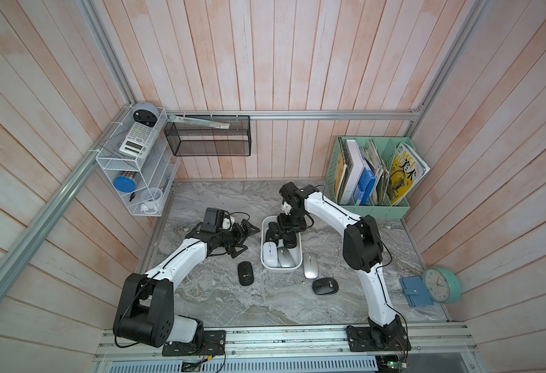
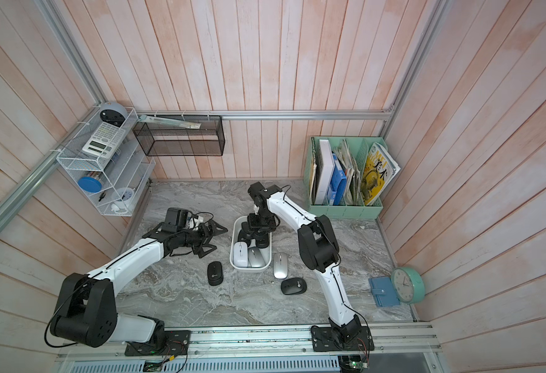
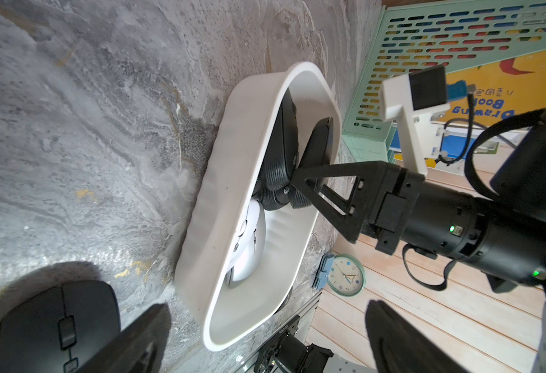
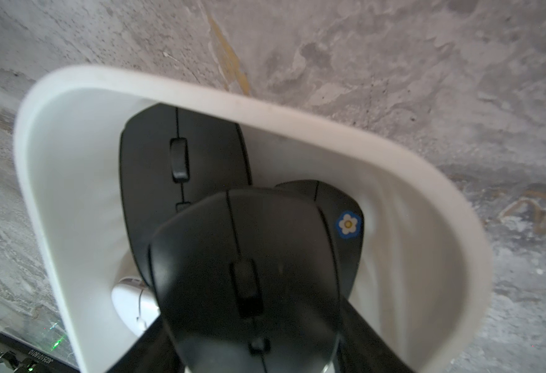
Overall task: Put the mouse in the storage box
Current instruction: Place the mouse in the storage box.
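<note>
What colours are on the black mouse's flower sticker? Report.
Small flower sticker: white petals, yellow centre, blue edge; clearest in right wrist view.

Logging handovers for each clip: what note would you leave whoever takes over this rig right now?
Left gripper: open, empty, beside the storage box.
Right gripper: shut on the held black mouse, down inside the box.
Done: white mouse, boxed silver mouse and other black mice lie in the box.
Left: release, then fetch three from the table: lone black mouse on the left arm's side; table silver mouse and front black mouse on the right arm's.
</note>
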### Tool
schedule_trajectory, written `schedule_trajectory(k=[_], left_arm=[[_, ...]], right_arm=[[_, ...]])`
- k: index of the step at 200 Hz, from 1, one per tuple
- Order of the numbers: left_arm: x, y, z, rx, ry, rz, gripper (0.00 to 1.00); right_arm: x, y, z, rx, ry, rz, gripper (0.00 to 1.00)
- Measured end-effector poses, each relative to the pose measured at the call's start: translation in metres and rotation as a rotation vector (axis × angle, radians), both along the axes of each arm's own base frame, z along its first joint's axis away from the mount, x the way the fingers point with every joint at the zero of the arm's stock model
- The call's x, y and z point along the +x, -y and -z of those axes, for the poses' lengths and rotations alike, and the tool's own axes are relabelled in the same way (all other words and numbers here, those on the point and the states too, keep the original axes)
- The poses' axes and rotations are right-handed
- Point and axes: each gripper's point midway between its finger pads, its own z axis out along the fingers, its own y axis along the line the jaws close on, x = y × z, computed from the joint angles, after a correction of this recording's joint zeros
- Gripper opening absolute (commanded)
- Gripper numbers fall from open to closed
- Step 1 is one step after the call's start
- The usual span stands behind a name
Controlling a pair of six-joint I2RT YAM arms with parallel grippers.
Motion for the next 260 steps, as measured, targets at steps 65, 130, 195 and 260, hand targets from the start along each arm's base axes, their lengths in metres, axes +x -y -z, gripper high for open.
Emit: schedule_trajectory(k=[65, 130, 195, 260], left_arm=[[-0.001, 0.006, -0.003, -0.028, 0.015, 0.018, 1.00], [-0.002, 0.010, -0.005, -0.038, 0.026, 0.035, 1.00], [-0.005, 0.012, -0.008, -0.042, 0.033, 0.043, 1.00], [-0.009, 0.018, -0.010, -0.046, 0.031, 0.057, 1.00]], right_arm=[[0.005, -0.002, -0.001, -0.009, 0.005, -0.005, 0.73], [0.005, 0.003, -0.002, -0.034, 0.010, -0.014, 0.74], [-0.002, 0.013, -0.003, -0.096, 0.030, -0.030, 0.74], [-0.010, 0.029, -0.017, -0.148, 0.071, -0.040, 0.73]])
